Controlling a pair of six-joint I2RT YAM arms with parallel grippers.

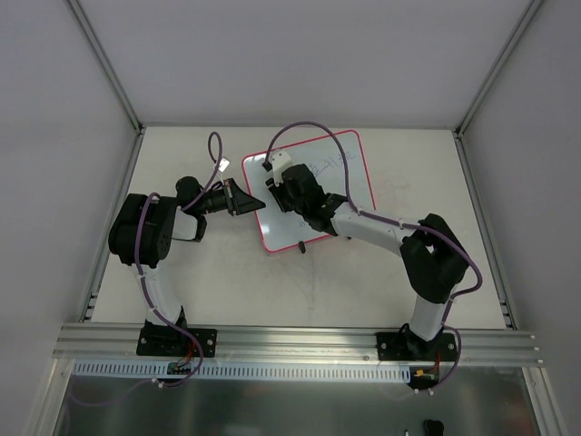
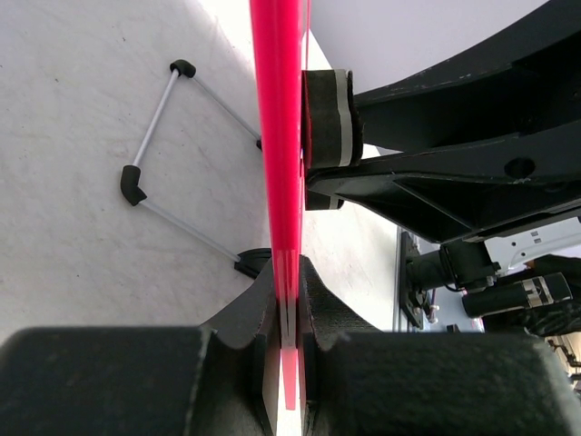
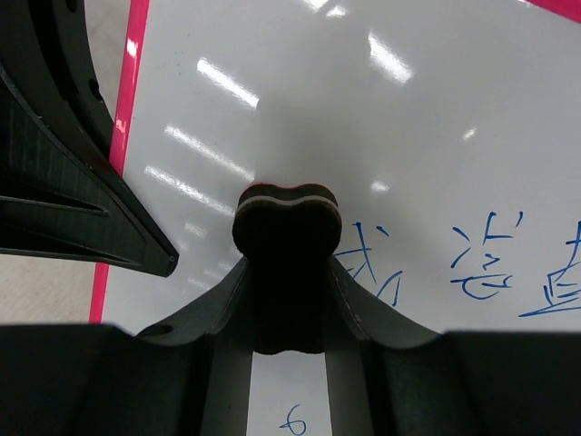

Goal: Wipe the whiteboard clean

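whiteboard (image 1: 354,186): mid-table between the two arms, lying askew to the table's edges.
surface: glossy white and streaked with reflected ceiling light, with rounded corners inside a thin pink-red frame (image 2: 277,136).
blue writing (image 3: 490,259): handwritten characters across the part of the board right of the tool, plus one small mark near the lower edge. All of it reads crisp, so the wiping looks barely begun.
wire stand (image 2: 154,136): a thin metal loop with black feet behind the board. It suggests the board is propped at a tilt, though the angle cannot be told.
left gripper (image 1: 247,198): clenched on the board's left edge, one finger on each face. It probably pins the light board so wiping pressure cannot slide or tip it.
eraser (image 3: 287,222): dark block with a pale band, its face apparently pressed to the white surface just left of the writing.
right gripper (image 3: 287,272): clamped around the eraser. It is reached in over the board, well placed to sweep toward the characters.
table (image 1: 363,282): pale matte top carrying the board and stand.
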